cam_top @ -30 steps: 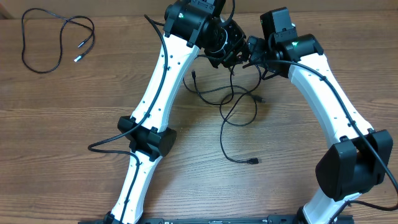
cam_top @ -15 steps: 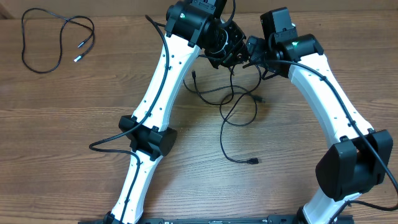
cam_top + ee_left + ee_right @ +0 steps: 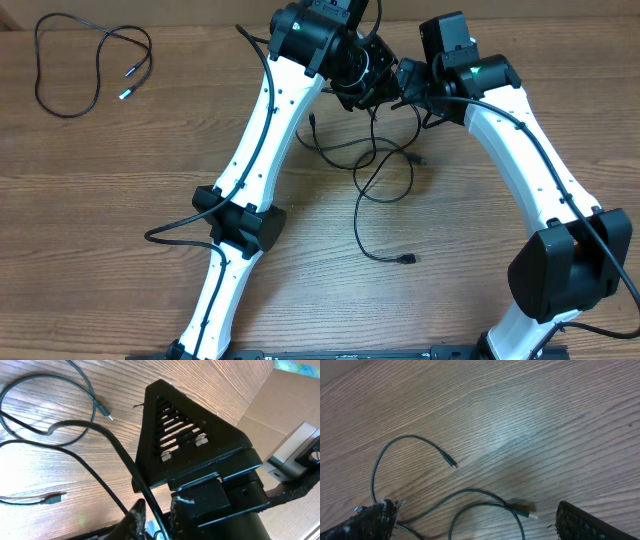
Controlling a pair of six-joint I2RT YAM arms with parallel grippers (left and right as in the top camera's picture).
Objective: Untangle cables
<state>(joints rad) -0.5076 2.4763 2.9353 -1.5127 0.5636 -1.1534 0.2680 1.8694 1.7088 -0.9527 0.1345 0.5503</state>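
**Progress.** Partly done. One free cable (image 3: 37,75) lies alone at 10 o'clock on the table (image 3: 120,200), in an open loop with both silver tips clear of everything else. The tangle (image 3: 380,160) sits just past centre toward 12 o'clock. Its loops cross under the two grippers, and one long strand runs out toward 5 o'clock to a plug (image 3: 408,259) lying loose. I judge that more than one cord is still crossed there, so the main separation remains to be done.

**Claws.** The left gripper (image 3: 155,517) stands narrow with a strand of the tangle running up between its fingers. The wrist view is crowded, and whether the strand is pinched cannot be told. The right gripper (image 3: 480,522) is spread wide and carries nothing. It hangs above two loops and a small plug on the table. The two heads are very near each other at 12 o'clock.

**Edges and room.**
- The table's far edge is close behind both grippers, so little room is left in that direction.
- Bare wood lies at 9 o'clock between the free cable and the left arm.
- There is also bare wood at 6 o'clock between the two arms, and some at 3 o'clock outside the right arm.
- In my judgement, drawing a strand toward 6 or 9 o'clock is the safer course.
- A pull toward 10 o'clock risks mixing it with the free cable again.
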